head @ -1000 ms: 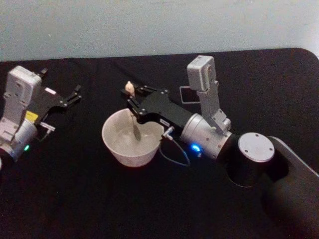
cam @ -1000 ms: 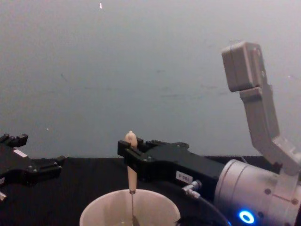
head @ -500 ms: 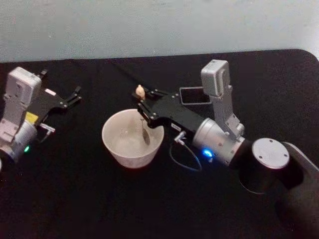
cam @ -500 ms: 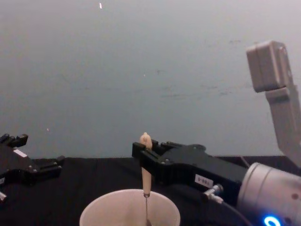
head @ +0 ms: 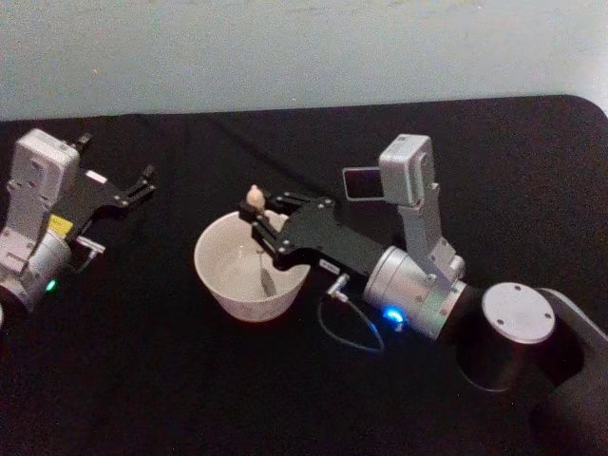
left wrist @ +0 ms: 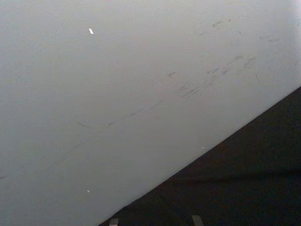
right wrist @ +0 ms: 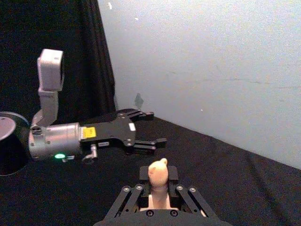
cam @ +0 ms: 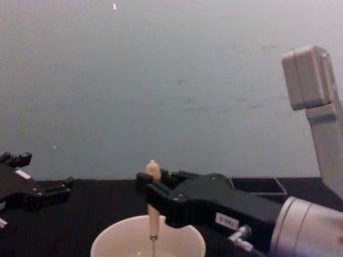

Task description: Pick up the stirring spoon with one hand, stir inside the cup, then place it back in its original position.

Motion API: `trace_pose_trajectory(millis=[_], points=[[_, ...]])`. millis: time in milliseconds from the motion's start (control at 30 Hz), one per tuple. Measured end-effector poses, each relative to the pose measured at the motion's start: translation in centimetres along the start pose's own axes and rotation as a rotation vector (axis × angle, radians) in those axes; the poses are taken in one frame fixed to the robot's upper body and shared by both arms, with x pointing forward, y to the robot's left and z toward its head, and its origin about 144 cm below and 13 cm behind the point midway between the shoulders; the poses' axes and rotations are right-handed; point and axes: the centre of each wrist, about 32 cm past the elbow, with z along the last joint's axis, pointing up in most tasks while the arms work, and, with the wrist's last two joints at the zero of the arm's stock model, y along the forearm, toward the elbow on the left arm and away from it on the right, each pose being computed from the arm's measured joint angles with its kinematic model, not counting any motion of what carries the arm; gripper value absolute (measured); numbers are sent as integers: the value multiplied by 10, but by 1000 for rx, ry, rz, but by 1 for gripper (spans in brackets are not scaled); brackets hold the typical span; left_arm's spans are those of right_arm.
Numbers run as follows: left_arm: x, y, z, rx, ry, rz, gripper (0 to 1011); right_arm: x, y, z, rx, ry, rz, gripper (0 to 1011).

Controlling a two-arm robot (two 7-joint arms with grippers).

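My right gripper [head: 258,220], jaws clamped on the beige bear-topped stirring spoon [head: 253,196], swept it back left inside the round cream cup [head: 228,294], so the stirring isn't finished. My left gripper [head: 119,161] waits far left, jaws spread.

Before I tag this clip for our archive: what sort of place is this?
Probably a robotics lab bench: a table draped in black cloth, a bare pale wall behind, and the right end effector holding a stirring spoon in a cup; the left end effector is parked aside.
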Motion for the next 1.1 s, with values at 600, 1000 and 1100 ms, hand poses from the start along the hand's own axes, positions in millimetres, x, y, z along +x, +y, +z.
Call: trace_pose_trajectory(millis=[600, 1000, 1100], points=[[0, 0, 0, 0, 0, 0, 1001, -8, 34, -1, 13, -6, 1, 223], [0, 0, 0, 0, 0, 0, 1001, 5, 47, -1, 27, -21, -78, 223], [0, 0, 0, 0, 0, 0, 1001, 9, 45, -1, 26, -25, -90, 223]])
